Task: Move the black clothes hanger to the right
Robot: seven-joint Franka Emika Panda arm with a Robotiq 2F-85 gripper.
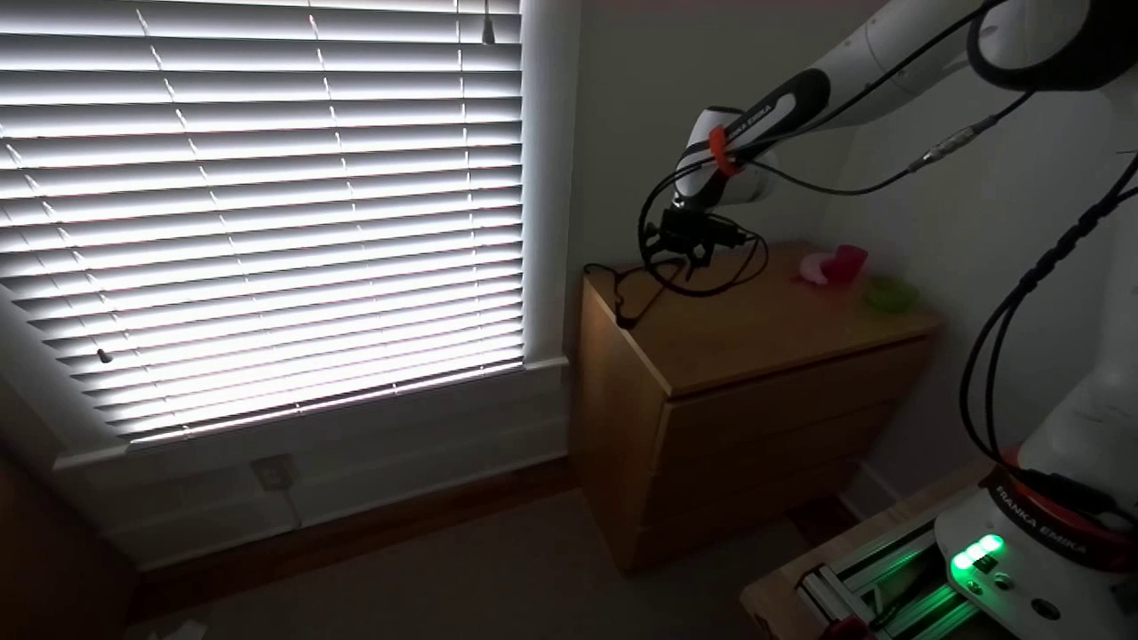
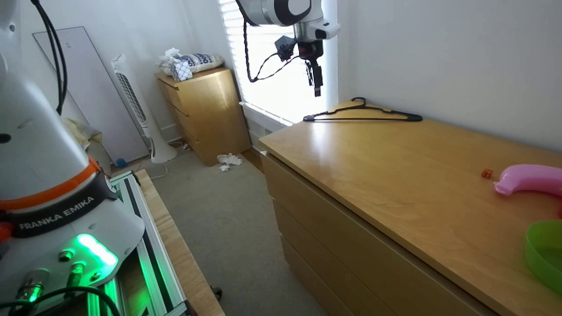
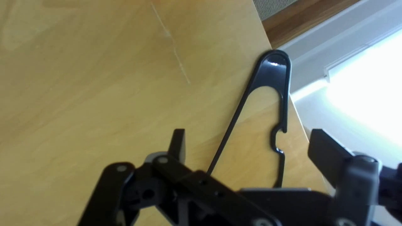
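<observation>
Hanger lies flat beneath a released hand

The black hanger rests on the wooden surface, at the end nearest the window, its hook on the window side. In the wrist view its rounded tip reaches the surface's edge, while its straight bar and notched arm run between the two fingers, which stand wide apart. In an exterior view the hand hangs from the white robot arm, above the surface and apart from the hanger.

Farther along the surface, well away from the hanger, a small red die sits just beside a glossy, curved pink object, with a green bowl near them, partly out of frame. Drawers fill the front below.

Beyond, in an exterior view, stand a white tower fan and another chest bearing a printed sack. Crumpled white paper lies on the carpet. Green light glows on the robot base.
</observation>
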